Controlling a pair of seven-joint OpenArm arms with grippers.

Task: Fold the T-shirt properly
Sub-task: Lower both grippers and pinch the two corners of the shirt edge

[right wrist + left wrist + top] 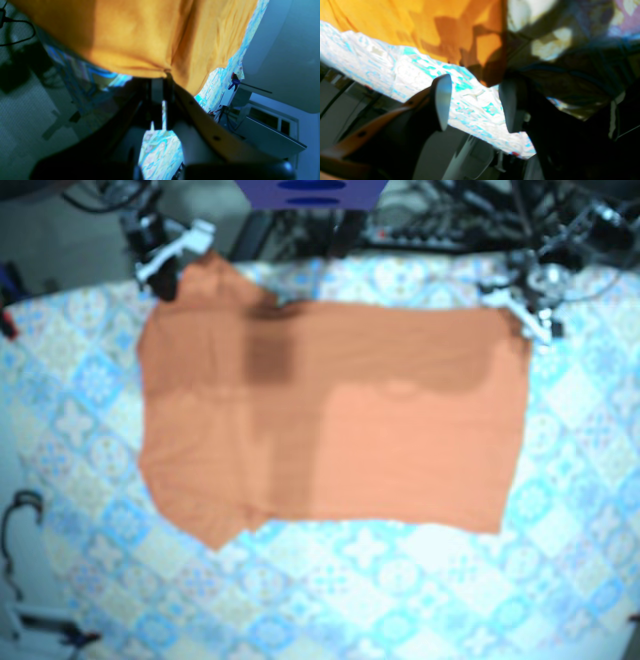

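The orange T-shirt (330,430) lies spread and mostly flat on the bench (420,600), which has a blue patterned cover (90,370). The right pincer (162,83) appears clamped on the shirt's shoulder at one corner of the edge nearest the arms, where the fabric puckers into its tips. The left pincer (475,102) has its jaws apart and holds nothing. The other corner (492,76) of that edge sits just beyond its fingertips.

The step in hand looks like securing this second corner. To do it well, the left arm should ease forward until the corner lies well between the pads, then close on the shirt alone, not on the cover beneath. Both corners should then lift together and level, so the fold line runs straight.
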